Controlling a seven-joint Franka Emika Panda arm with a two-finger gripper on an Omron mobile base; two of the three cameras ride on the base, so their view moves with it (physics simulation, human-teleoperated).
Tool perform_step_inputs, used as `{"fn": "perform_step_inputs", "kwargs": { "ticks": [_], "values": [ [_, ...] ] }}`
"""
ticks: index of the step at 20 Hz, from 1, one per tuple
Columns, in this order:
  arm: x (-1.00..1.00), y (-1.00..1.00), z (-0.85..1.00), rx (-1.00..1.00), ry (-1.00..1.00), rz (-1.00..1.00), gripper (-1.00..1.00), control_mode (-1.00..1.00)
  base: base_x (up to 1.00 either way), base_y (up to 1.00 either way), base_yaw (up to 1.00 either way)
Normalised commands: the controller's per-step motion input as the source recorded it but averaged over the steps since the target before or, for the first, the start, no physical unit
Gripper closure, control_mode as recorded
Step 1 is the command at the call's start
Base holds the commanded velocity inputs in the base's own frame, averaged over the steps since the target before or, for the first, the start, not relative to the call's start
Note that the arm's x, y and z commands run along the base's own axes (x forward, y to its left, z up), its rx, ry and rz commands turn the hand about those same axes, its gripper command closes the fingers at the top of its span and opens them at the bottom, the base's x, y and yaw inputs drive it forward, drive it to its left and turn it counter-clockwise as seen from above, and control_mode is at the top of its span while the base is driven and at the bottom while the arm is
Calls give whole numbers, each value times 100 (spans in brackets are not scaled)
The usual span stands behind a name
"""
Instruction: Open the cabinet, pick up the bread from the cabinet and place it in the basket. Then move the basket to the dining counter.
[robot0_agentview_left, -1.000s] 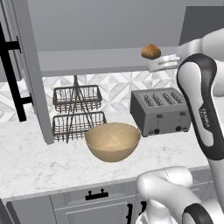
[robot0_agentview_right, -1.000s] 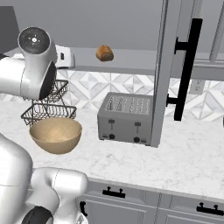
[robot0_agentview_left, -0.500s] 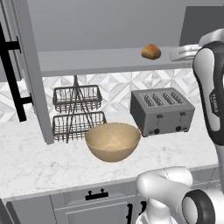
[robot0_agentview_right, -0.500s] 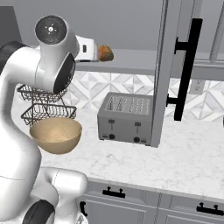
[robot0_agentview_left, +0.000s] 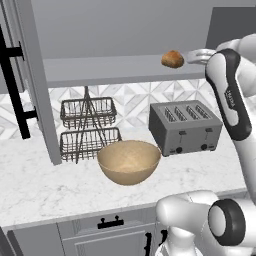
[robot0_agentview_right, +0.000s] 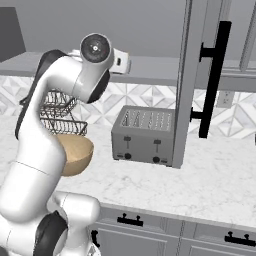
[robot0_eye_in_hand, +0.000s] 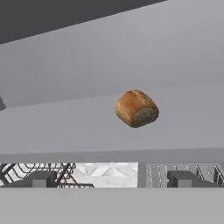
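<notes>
Jaws: we see the gripper (robot0_eye_in_hand: 108, 178) spread wide in the hand view, its two fingertips (robot0_eye_in_hand: 41, 178) apart with nothing between them.
Hand view: we look straight at the bread (robot0_eye_in_hand: 136, 108), which sits alone on the cabinet (robot0_eye_in_hand: 109, 131) shelf, beyond the tips and untouched.
Left base view: we find the cabinet (robot0_agentview_left: 115, 70) door swung open at the left; the bread (robot0_agentview_left: 172, 58) rests near the shelf's right end, just beside the arm's hand.
Basket: the basket (robot0_agentview_left: 129, 161) stands on the marble worktop (robot0_agentview_left: 45, 185) and we see nothing inside it.
Wire rack: the rack (robot0_agentview_left: 89, 129) stands behind the basket, both tiers bare.
Toaster: the toaster (robot0_agentview_left: 185, 127) stands right of the basket.
Right base view: we see the basket (robot0_agentview_right: 76, 154) partly hidden behind the arm, beside the toaster (robot0_agentview_right: 144, 135); the cabinet (robot0_agentview_right: 150, 67) shelf runs above.
</notes>
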Motion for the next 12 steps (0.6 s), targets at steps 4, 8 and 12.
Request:
{"fn": "perform_step_inputs", "kwargs": {
  "ticks": [4, 8, 12],
  "values": [
    [81, -4, 27, 7, 9, 0, -100, -100, 0, 0, 0],
    [40, -5, -4, 0, -1, 0, -100, -100, 0, 0, 0],
    [47, -1, -1, 0, -1, 0, -100, -100, 0, 0, 0]
  ]
}}
